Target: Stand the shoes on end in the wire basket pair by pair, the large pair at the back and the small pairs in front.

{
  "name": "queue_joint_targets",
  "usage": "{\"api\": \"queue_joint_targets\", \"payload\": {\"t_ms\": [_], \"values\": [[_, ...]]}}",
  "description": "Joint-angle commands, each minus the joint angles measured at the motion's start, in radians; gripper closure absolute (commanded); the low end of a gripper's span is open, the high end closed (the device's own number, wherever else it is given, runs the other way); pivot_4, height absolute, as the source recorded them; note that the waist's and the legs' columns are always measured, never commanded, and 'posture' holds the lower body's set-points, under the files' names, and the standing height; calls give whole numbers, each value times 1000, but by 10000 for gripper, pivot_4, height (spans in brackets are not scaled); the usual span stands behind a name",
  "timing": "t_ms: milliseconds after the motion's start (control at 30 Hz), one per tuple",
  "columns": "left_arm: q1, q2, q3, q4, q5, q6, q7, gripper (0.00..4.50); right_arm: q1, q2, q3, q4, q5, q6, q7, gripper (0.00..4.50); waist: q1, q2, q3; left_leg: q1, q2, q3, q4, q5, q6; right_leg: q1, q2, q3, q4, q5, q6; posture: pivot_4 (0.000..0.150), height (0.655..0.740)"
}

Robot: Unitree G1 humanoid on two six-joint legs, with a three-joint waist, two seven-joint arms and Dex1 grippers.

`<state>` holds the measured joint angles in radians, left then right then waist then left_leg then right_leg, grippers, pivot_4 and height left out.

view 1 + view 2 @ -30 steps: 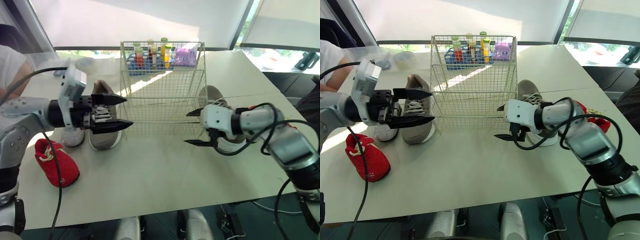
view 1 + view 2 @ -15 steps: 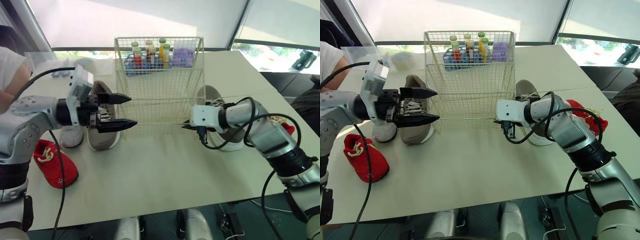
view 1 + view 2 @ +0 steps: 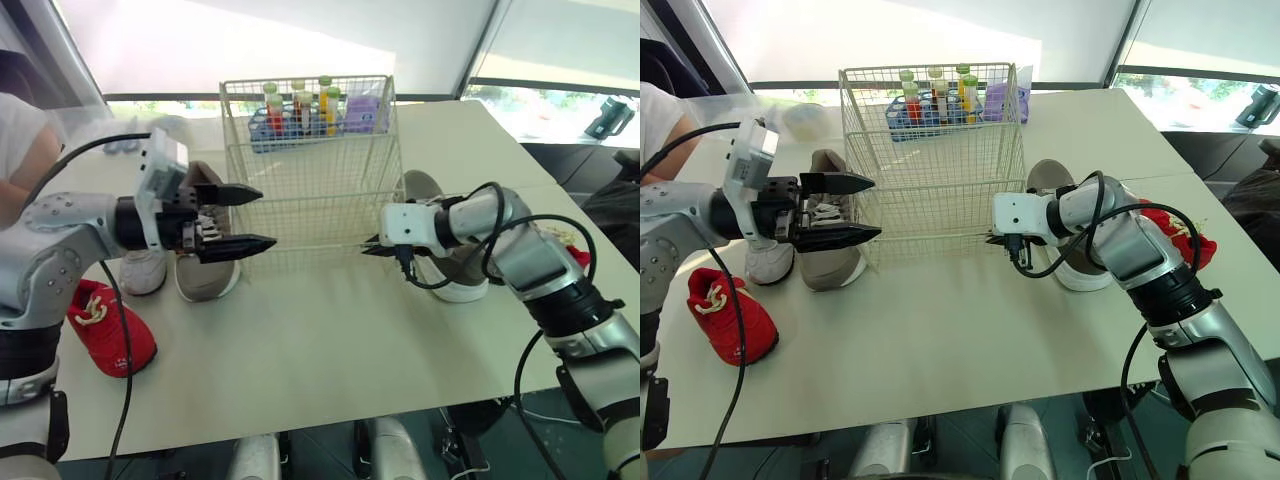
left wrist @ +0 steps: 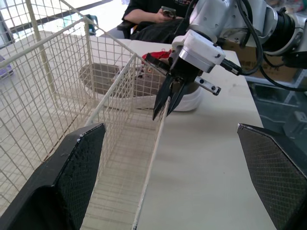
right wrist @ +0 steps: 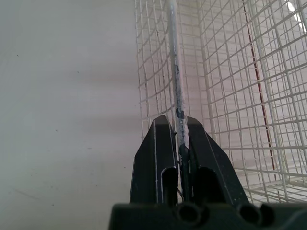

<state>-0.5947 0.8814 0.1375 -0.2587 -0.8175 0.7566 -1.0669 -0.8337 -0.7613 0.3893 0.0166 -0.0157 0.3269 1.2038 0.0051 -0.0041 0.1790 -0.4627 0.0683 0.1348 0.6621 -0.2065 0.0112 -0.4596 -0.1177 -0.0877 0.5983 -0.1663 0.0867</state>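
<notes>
- Right claw (image 3: 366, 249): was pinched tight on the low front bar of the wire basket (image 3: 310, 165), middle of the frame.
- Left claw (image 3: 266, 217): hung wide apart, left of middle, near the basket's corner.
- Grey shoe (image 3: 205, 278): lay outside, behind that claw.

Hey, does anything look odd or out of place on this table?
The right gripper is shut on a front rim wire of the empty cream wire basket, not on the grey sneaker lying beside it.
</notes>
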Motion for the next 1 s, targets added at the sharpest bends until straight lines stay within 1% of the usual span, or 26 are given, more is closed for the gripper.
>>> {"api": "queue_joint_targets", "payload": {"t_ms": [33,367,467,567,633,733,833,933,1000], "values": [[-7,-1,35,-24,-3,-22,4,0,-29,6,-49,-47,18,2,4,43982,1,0,0,0,0,0,0,0,0,0,0,0,0,0,0,1500,7400],[-38,-26,14,-13,6,-23,10,0,-30,-2,-63,-44,9,1,3,43982,2,0,0,0,0,0,0,0,0,0,0,0,0,0,0,1500,7400],[-43,-32,9,-12,9,-22,8,0,-37,-4,-83,-54,17,17,-7,34219,3,0,0,0,0,0,0,0,0,0,0,0,0,0,0,1500,7400],[-53,-39,3,-3,12,-23,4,0,-46,-13,-122,-92,35,47,-11,18730,4,0,0,0,0,0,0,0,0,0,0,0,0,0,0,1500,7400],[-61,-45,-3,3,14,-22,-1,0,-44,-19,-178,-160,85,93,-9,9034,5,0,0,0,0,0,0,0,0,0,0,0,0,0,0,1500,7400],[-70,-52,-8,9,19,-22,-6,0,-28,-11,-287,-276,206,186,-20,9034,6,0,0,0,0,0,0,0,0,0,0,0,0,0,0,1500,7400],[-80,-56,-8,17,23,-20,-16,0,-3,-38,-451,-401,325,359,-82,9034,8,0,0,0,0,-1,0,0,0,0,0,0,0,0,0,1500,7400],[-85,-60,-7,25,22,-18,-24,0,76,-91,-605,-490,368,507,-165,9034,14,-1,-1,0,0,-1,1,0,0,1,0,0,0,0,0,1500,7400],[-88,-66,-12,34,23,-19,-32,0,169,-115,-703,-549,371,614,-235,9034,12,-2,-1,0,-1,-1,1,0,0,2,-1,0,-1,0,0,1500,7400]]}}
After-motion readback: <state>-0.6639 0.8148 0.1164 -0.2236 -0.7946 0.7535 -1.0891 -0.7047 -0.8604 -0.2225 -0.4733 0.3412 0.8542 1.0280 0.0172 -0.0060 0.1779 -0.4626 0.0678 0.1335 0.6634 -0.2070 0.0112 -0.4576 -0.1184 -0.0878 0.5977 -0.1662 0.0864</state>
